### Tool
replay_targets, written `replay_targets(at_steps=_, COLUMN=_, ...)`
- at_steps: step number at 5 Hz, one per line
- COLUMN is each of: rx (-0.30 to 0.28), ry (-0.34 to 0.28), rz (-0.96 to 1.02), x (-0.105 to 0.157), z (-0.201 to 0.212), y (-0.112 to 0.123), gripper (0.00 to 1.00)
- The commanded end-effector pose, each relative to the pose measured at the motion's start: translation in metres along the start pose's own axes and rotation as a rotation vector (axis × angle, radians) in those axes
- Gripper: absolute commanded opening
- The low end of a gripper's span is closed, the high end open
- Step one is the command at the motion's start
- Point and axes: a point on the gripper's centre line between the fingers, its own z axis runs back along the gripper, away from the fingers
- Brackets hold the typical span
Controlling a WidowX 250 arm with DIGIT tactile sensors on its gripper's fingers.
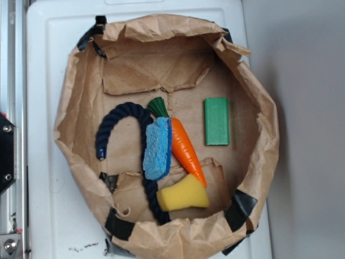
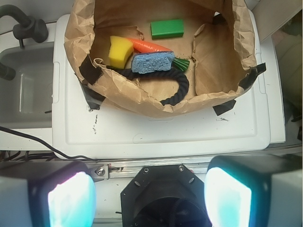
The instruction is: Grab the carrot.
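Exterior view: brown paper bag (image 1: pixel 81 135), walls rolled down into a shallow crumpled basin, sits on a white plastic lid (image 1: pixel 43 81). Black tape patches along the rim, lower edge and upper left.

Carrot (image 1: pixel 186 150) lies flat near centre of the basin floor, green top toward upper centre of frame, tip pointing lower right. Its left flank touches the blue sponge (image 1: pixel 157 148), which partly overlaps it near the leafy end. The tip meets the yellow foam piece (image 1: pixel 183 195) below it. Right flank of the carrot is bare: a strip of open paper floor lies between it and the green block (image 1: pixel 216 121), which sits apart in the upper right of the basin.

Dark blue rope (image 1: pixel 116 121) arcs from left of centre, passes under the sponge and runs down to the lower rim beside the yellow piece. Floor in the upper part of the basin and along the right wall is open.

Wrist view: bag in upper half of frame, carrot (image 2: pixel 149 46) between yellow piece and green block, sponge in front of it. Gripper (image 2: pixel 150 196) at bottom edge, well short of the bag, over the white lid's near edge and a metal rail (image 2: pixel 156 166). 2 fingers (image 2: pixel 71 198) set wide apart, nothing between them.
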Motion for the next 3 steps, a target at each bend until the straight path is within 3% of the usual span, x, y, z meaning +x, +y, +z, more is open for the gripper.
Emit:
replay_targets(at_steps=1, rx=0.000, ry=0.000, rz=0.000, x=0.000, z=0.000, y=0.000, gripper=1.00)
replay_targets(at_steps=3, rx=-0.003, ry=-0.013, rz=-0.030, x=0.036, z=-0.002, y=-0.001, gripper=1.00)
